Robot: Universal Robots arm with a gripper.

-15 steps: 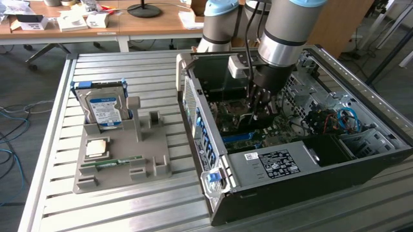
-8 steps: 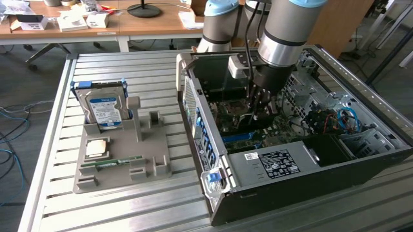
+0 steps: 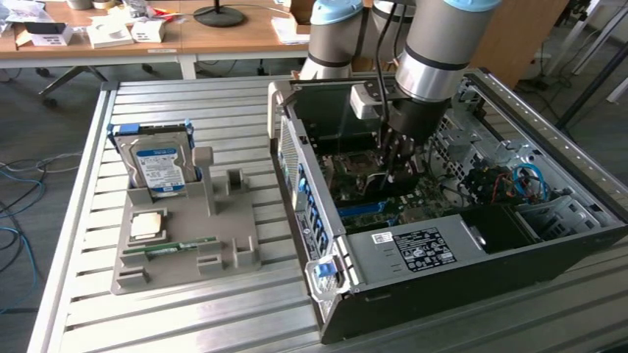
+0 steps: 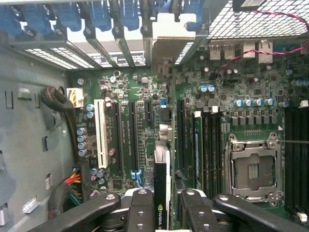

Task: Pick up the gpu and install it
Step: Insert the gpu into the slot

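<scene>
Ribbed aluminium formed the table (image 3: 176, 309) nearest to where I stood. On it sat a grey fixture tray (image 3: 231, 220) carrying a hard drive (image 3: 159, 165) upright and a RAM stick (image 3: 182, 246) lying flat. Just beside the tray, toward the exterior view's right, lay the open computer case (image 3: 471, 294), and the arm reached down into it with the gripper (image 3: 398, 175) low over the motherboard (image 4: 145, 82). In the wrist view the gripper (image 4: 163, 195) was closed on the gpu (image 4: 161, 164): the black fingers (image 4: 140, 208) pressed its two faces, and the card stood edge-on, running away from them toward the rear of the case. Its pale metal bracket (image 4: 170, 29) sat at the row of rear slot openings, among the blue retaining clips (image 4: 99, 14). The card lay to one side of the two long black slots (image 4: 124, 140) and the white slot (image 4: 100, 137), well apart from the CPU socket (image 4: 253, 169). Whether its edge connector had entered a slot could not be told. The step in hand appeared to be seating the card. Done well, that called for the board square to the motherboard, the connector centred along its slot, the bracket clear of the rear frame, and pressure straight down and even; a tilt would probably have jammed one end. Beyond the case stood a wooden desk (image 3: 235, 37).
</scene>
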